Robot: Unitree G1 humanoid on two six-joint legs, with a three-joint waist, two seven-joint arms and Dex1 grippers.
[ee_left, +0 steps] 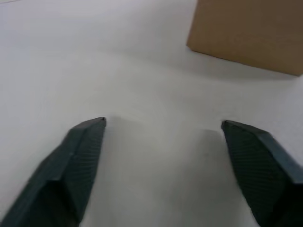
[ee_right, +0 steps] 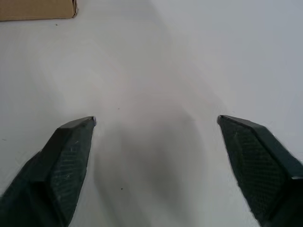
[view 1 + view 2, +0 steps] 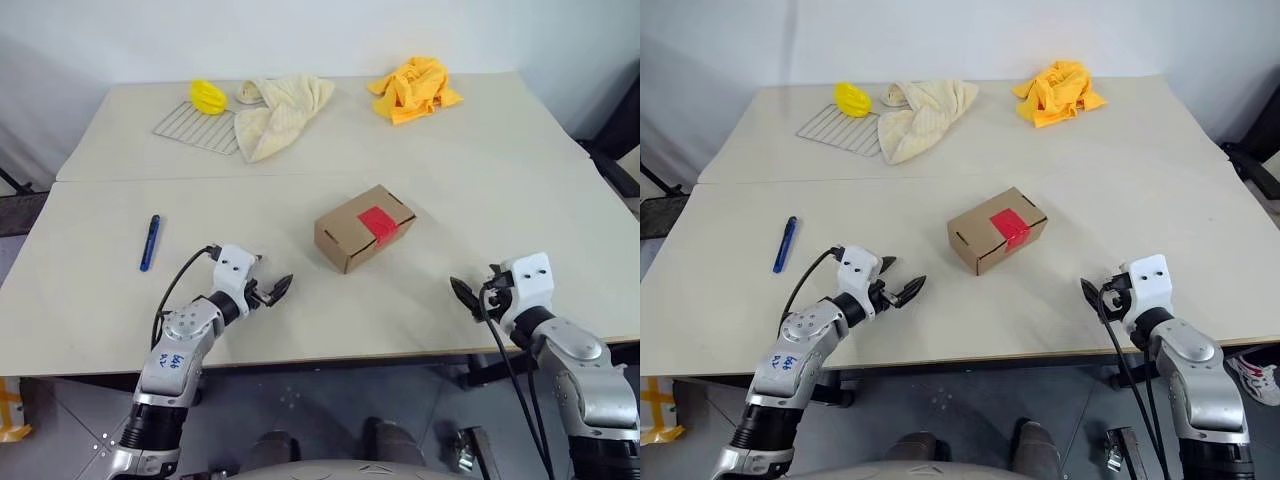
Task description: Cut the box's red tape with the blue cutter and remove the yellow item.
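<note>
Left eye view: both grippers, left (image 3: 268, 292) and right (image 3: 472, 293), fingers spread, empty (nothing started); next, left goes to brown box.

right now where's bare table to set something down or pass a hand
Bare stretches: between the slim blue cutter and the brown cardboard box; the right side, from that box to the table edge; the near strip between the open left gripper and open right gripper. Crowded: the far edge, with wire rack, cream towel, orange cloth.

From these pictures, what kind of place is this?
Probably a robot test room: a plain pale table against bare walls, holding staged props: a taped box, a blue cutter and a wire rack.
</note>
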